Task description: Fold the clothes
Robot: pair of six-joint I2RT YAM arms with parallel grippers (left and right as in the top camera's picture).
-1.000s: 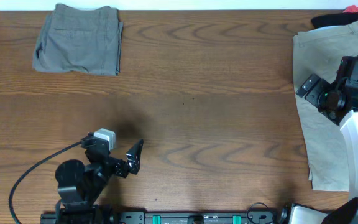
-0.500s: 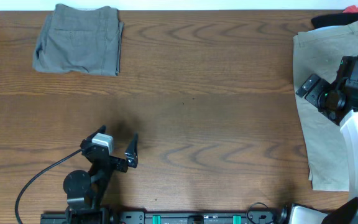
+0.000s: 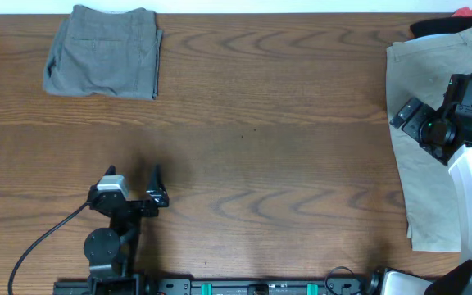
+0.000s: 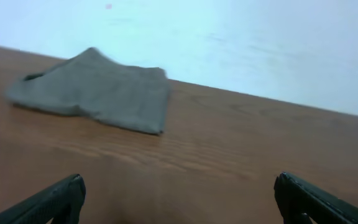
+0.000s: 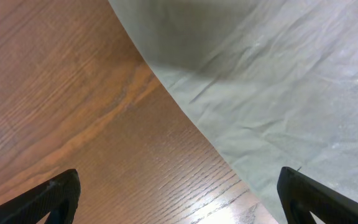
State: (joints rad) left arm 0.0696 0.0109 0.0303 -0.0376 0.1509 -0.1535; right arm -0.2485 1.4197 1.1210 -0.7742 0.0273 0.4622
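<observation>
Item 1: grey-green woven cotton shorts (image 3: 103, 52), folded into a compact rectangle, lying at the far left corner of the brown wood-grain surface (image 3: 285, 123).

Item 2: larger tan shorts (image 3: 420, 139), spread flat at the right edge.

Items 3 and 4: black garment (image 3: 433, 29) and red garment (image 3: 469, 13), bunched at the far right corner, touching the tan pair.

Left end effector (image 4: 179, 186): released, jaws wide apart, empty, near the front left, well apart from the folded shorts.

Right end effector (image 5: 179, 186): released, empty, over the tan pair's left edge.
</observation>
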